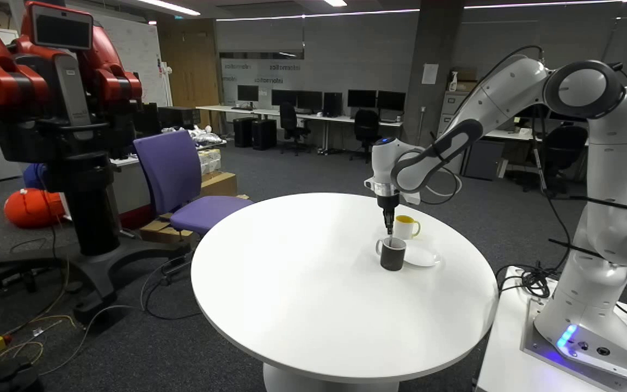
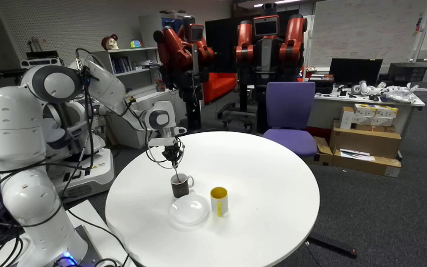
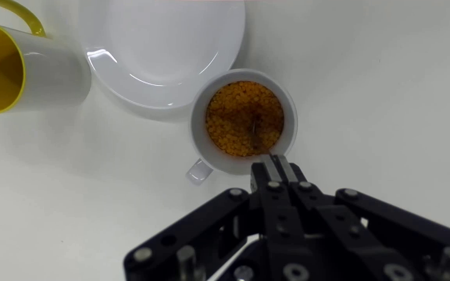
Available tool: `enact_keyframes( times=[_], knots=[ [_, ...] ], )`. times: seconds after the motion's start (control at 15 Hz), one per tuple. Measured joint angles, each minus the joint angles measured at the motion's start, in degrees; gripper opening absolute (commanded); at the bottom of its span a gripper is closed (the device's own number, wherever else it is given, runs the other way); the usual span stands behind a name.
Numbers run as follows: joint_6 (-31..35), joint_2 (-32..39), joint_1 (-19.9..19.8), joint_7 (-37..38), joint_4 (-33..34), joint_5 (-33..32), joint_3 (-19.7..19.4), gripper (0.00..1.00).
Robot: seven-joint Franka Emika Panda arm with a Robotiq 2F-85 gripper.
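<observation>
My gripper (image 3: 274, 157) is shut on a thin metal utensil (image 2: 177, 174), perhaps a spoon. From the fingers it runs down into a dark mug (image 1: 392, 259) with a white handle, seen in both exterior views. Looking down in the wrist view, the white-walled mug (image 3: 200, 121) holds small orange grains, and the utensil's lower end is sunk among them, hidden. The fingertips stay above the mug's rim. Close beside the mug lies a white plate (image 2: 189, 210). A white mug with yellow inside and handle (image 2: 219, 204) stands upright past the plate.
Everything stands on a round white table (image 1: 292, 283). The arm's base (image 1: 591, 332) is fixed on a white stand by the table's edge, with loose cables around it. A purple chair (image 2: 290, 118) and a red robot (image 2: 269, 48) are beyond the table.
</observation>
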Motion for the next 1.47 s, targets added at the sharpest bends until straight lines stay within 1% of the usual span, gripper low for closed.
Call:
enact_keyframes(
  times=[0.47,1.13,1.47],
  knots=[
    [0.0,0.0,0.1,-0.4,0.2,0.0,0.4,0.00],
    [0.0,0.2,-0.3,-0.3,0.4,-0.4,-1.4,0.00],
    [-0.1,0.1,-0.2,-0.3,0.3,-0.8,-1.5,0.00]
  ],
)
